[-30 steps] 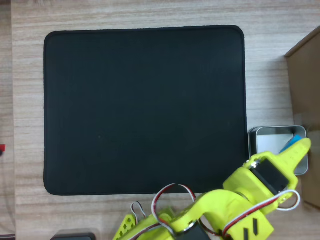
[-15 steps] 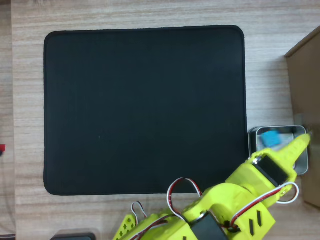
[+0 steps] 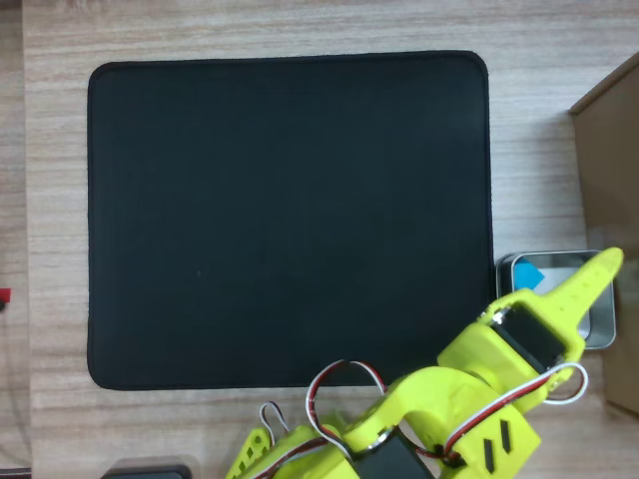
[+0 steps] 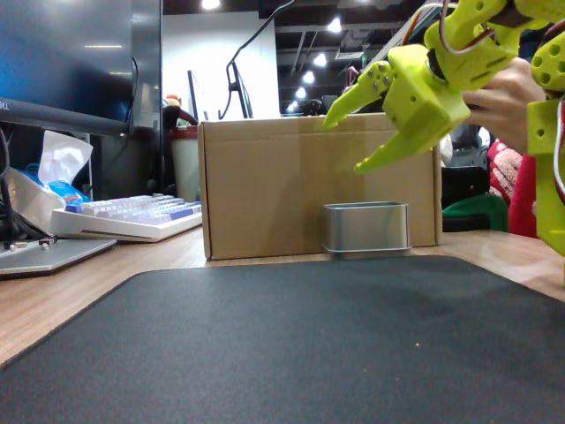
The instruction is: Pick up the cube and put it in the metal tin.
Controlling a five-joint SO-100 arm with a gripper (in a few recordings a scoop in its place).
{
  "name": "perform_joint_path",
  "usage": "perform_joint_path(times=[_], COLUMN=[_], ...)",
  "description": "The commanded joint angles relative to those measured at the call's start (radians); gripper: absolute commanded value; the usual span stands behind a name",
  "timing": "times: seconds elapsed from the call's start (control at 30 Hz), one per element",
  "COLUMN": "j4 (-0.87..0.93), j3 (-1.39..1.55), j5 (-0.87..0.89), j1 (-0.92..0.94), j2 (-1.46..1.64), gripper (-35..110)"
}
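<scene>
The small cyan-blue cube [image 3: 528, 273] lies inside the shiny silver tin [image 3: 511, 299], near its upper left corner in the overhead view. The arm's yellow body covers much of the tin there. In the fixed view the tin [image 4: 366, 228] stands in front of the cardboard box, and its wall hides the cube. My yellow gripper [image 4: 344, 143] hangs open above the tin with nothing between its fingers. From overhead the gripper [image 3: 597, 274] reaches across the tin's right half, one finger [image 3: 589, 284] pointing up and right.
A large black mat [image 3: 290, 220] covers the middle of the wooden table. A brown cardboard box [image 3: 609, 200] stands right of the tin, close behind it in the fixed view [image 4: 265, 185]. A keyboard [image 4: 132, 216] and a monitor lie at the far left.
One second ago the cube sat between the fingers over the tin. It has since dropped into the tin and settled toward its left side, while the gripper barely moved.
</scene>
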Motion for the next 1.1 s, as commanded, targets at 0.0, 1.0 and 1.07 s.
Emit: perform_joint_path(times=[0.0, 1.0, 1.07], j4=[0.086, 0.242, 0.221], j3=[-0.071, -0.058, 0.005], j5=[0.002, 0.242, 0.241], j1=[-0.02, -0.77, -0.796], j2=[0.037, 0.321, 0.368], gripper=[27, 0, 0])
